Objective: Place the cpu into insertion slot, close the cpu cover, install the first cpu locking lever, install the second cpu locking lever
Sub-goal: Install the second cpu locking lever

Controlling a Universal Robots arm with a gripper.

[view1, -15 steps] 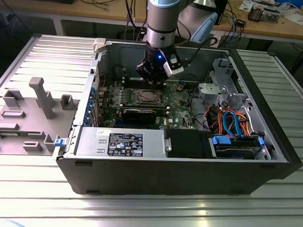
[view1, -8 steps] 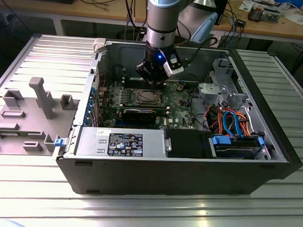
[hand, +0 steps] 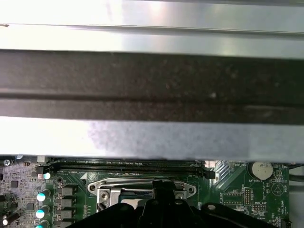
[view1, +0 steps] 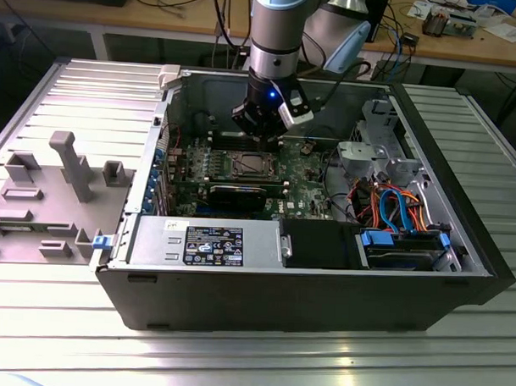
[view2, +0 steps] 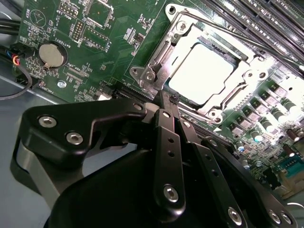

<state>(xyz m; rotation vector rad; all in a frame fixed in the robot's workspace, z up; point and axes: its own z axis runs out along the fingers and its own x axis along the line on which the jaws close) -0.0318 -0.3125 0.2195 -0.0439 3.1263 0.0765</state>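
The cpu (view2: 204, 66) lies flat in its socket on the green motherboard (view2: 109, 42), its silver top showing through the window of the cpu cover (view2: 160, 53), which is folded down over it. A thin locking lever (view2: 237, 38) runs along one side of the socket. My gripper (view2: 168, 98) is shut with nothing between its fingers, and its tips sit at the edge of the socket frame. In the exterior view the gripper (view1: 258, 135) hangs just behind the cpu (view1: 250, 165). The first wrist view has the gripper (hand: 164, 186) above the cpu cover (hand: 111, 186).
The motherboard lies inside an open black computer case (view1: 280, 287). A power supply (view1: 205, 242) sits at the front, and coloured cables (view1: 393, 206) and drive bays at the exterior view's right. Memory slots (view2: 266, 19) and a coin battery (view2: 52, 54) flank the socket. A grey fixture plate (view1: 46, 194) lies outside.
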